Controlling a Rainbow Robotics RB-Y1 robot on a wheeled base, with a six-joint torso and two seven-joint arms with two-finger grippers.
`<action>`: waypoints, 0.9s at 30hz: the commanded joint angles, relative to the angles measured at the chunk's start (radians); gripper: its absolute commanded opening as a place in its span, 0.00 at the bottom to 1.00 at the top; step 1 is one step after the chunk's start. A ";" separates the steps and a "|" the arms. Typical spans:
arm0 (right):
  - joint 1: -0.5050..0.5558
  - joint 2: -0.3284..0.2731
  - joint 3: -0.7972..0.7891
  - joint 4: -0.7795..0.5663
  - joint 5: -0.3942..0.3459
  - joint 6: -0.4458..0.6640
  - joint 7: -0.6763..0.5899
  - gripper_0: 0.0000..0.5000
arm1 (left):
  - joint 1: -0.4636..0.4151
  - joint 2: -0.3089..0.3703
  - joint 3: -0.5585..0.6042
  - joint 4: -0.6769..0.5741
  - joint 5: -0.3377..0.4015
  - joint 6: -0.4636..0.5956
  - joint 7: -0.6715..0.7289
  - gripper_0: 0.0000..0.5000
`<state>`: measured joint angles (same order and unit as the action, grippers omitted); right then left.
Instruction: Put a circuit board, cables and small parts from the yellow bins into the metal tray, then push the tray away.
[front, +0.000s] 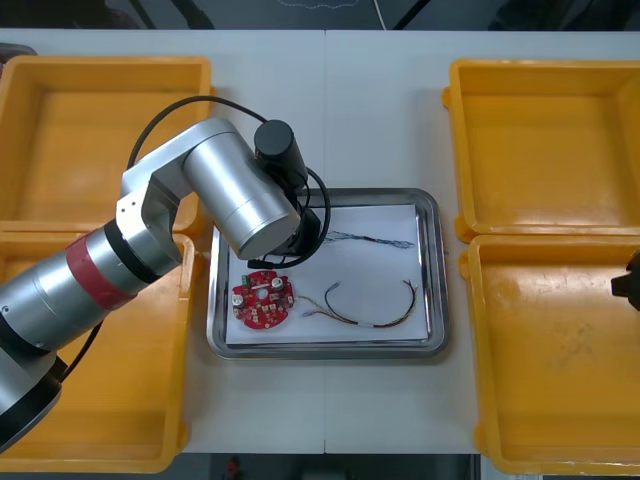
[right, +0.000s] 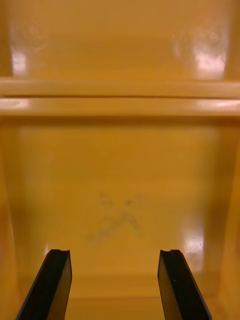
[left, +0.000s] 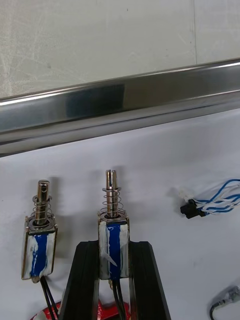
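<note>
My left gripper is shut on a small metal part, a blue-taped body with a spring and pin, held just over the white inside of the metal tray. A second small metal part lies beside it, apart from the fingers. The blue and white cable lies off to the other side. In the front view my left arm covers the tray's far left corner, with the red circuit board, blue and white cable and red and yellow cable in it. My right gripper is open over a bin floor.
Two yellow bins flank the tray on the left, two more on the right. My right gripper shows at the edge over the near right bin. Bare table lies beyond the tray's far rim.
</note>
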<state>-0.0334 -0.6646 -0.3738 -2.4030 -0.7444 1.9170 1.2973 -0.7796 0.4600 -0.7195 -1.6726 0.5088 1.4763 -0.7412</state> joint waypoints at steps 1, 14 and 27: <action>0.055 -0.030 -0.034 -0.031 0.005 0.003 -0.029 1.00 | -0.012 -0.021 -0.026 0.007 -0.018 -0.025 0.072 0.00; 0.069 -0.029 -0.034 -0.024 -0.003 0.003 -0.033 1.00 | -0.013 -0.021 -0.017 -0.006 -0.015 -0.025 0.088 1.00; 0.069 -0.029 -0.034 -0.022 -0.006 0.003 -0.033 1.00 | -0.012 -0.021 0.031 -0.070 0.008 0.033 0.095 1.00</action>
<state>0.0184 -0.6646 -0.3739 -2.4030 -0.7479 1.9170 1.2973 -0.7796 0.4599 -0.7281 -1.6816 0.5065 1.4779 -0.7390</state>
